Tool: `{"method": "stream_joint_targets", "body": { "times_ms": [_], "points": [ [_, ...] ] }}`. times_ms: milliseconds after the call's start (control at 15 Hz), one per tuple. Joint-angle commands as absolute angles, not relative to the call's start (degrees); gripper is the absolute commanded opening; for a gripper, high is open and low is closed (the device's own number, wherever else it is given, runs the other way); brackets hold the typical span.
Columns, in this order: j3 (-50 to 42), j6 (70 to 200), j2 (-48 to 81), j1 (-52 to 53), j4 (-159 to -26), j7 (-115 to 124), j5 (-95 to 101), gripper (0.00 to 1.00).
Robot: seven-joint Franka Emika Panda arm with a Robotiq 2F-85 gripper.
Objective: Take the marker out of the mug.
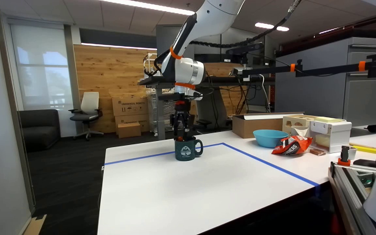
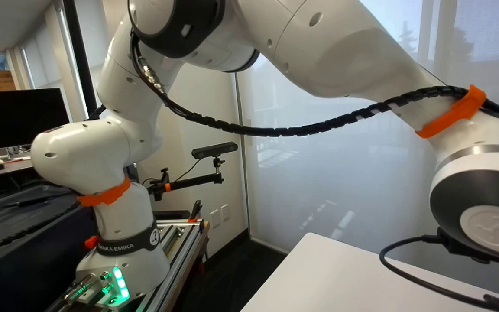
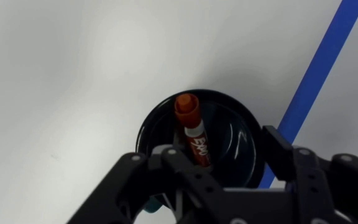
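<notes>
The dark teal-green mug (image 1: 184, 150) stands upright on the white table in an exterior view, its handle to the right. In the wrist view I look down into the mug (image 3: 228, 116). The marker (image 3: 194, 130), red-orange with a white band and "EXPO" lettering, leans inside with its orange end at the rim. Its lower end is hidden behind a finger. My gripper (image 3: 224, 140) is open, its left finger over the mug beside the marker and its right finger by the rim. In an exterior view the gripper (image 1: 181, 131) points down just over the mug. Mug and marker are out of view in the remaining exterior view.
Blue tape (image 1: 256, 158) runs along the table, passing by the mug. A light blue bowl (image 1: 269, 138), a red snack bag (image 1: 293, 145), a cardboard box (image 1: 256, 125) and a white container (image 1: 330, 135) stand at the table's back right. The table edge also shows (image 2: 284, 268).
</notes>
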State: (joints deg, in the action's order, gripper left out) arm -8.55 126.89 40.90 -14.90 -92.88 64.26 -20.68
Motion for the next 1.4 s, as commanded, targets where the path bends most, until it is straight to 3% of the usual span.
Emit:
{"method": "stream_joint_targets", "body": {
  "times_ms": [0, 267, 467, 600, 667, 933, 1000, 1333],
  "points": [
    [-8.47, 125.66, 42.29, -15.20, -89.98, 63.38, -22.39, 0.35],
    [-8.95, 125.87, 43.23, -15.04, -89.12, 63.98, -21.92, 0.07],
    [-9.43, 126.06, 44.02, -14.96, -88.75, 64.35, -21.59, 0.03],
    [-9.87, 126.25, 44.77, -14.92, -88.30, 64.63, -21.31, 0.22],
    [-9.97, 126.20, 45.14, -14.97, -88.06, 64.62, -21.29, 0.39],
    [-10.14, 126.22, 45.73, -14.91, -87.62, 64.61, -21.32, 0.52],
    [-10.18, 126.31, 45.78, -14.86, -87.59, 64.60, -21.26, 0.39],
    [-10.23, 126.30, 45.92, -14.67, -87.69, 64.43, -20.93, 0.39]
  ]
}}
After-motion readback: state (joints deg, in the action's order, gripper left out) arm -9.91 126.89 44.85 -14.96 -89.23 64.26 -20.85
